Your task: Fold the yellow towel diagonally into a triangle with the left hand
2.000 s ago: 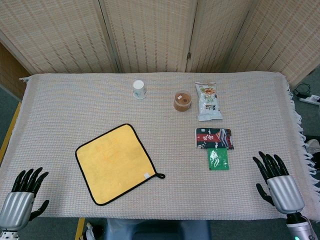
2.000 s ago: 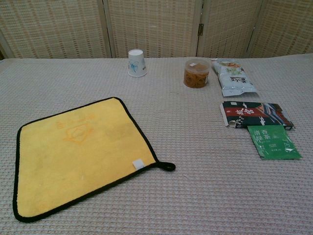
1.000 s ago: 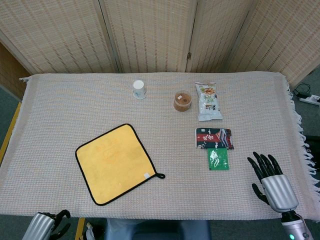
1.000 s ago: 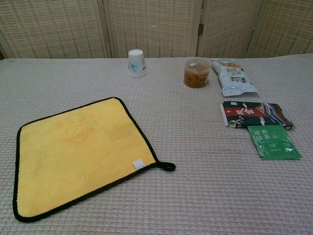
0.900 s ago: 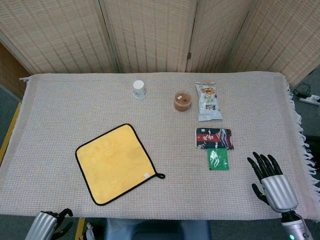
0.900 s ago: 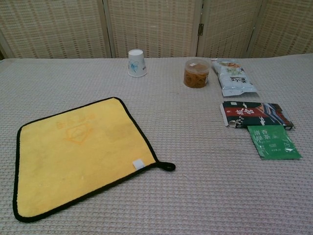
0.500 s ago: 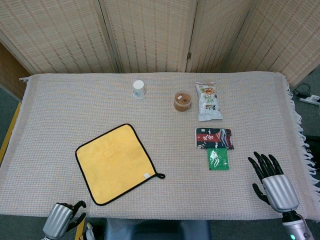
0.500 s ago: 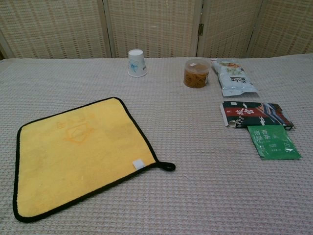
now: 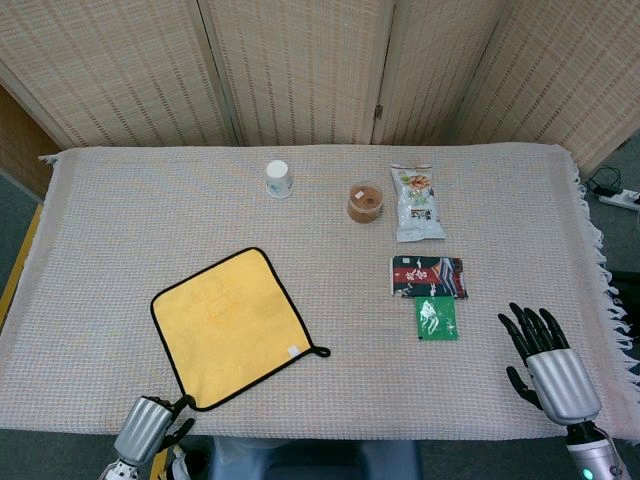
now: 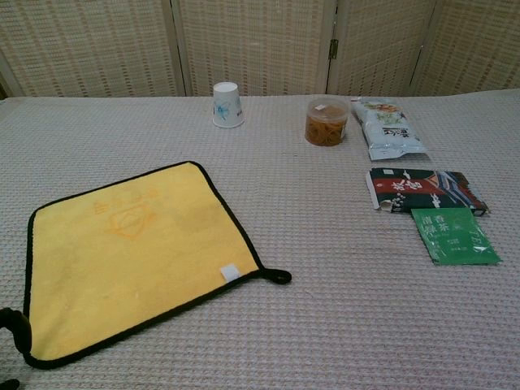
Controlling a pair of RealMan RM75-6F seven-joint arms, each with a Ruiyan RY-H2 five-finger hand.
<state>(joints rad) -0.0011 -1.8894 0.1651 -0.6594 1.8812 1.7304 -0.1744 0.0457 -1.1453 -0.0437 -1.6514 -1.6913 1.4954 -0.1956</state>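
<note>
The yellow towel (image 9: pixel 225 325) with black trim lies flat and unfolded on the table's left half, turned like a diamond, its hanging loop at the right corner. The chest view shows the towel (image 10: pixel 122 252) the same way. My left hand (image 9: pixel 150 427) sits at the table's front edge, just left of the towel's nearest corner, holding nothing. In the chest view, only the dark fingertips (image 10: pixel 11 321) of that hand show, beside the towel's front-left corner. My right hand (image 9: pixel 550 365) hovers open at the front right, fingers spread, far from the towel.
At the back stand a paper cup (image 9: pixel 279 179), a small jar of brown food (image 9: pixel 365 203) and a white snack bag (image 9: pixel 418 203). A dark packet (image 9: pixel 428 276) and a green packet (image 9: pixel 437 318) lie right of centre. A woven screen stands behind the table.
My left hand came down and moved right, up to the towel's nearest corner. My right hand shifted slightly. The towel has not moved.
</note>
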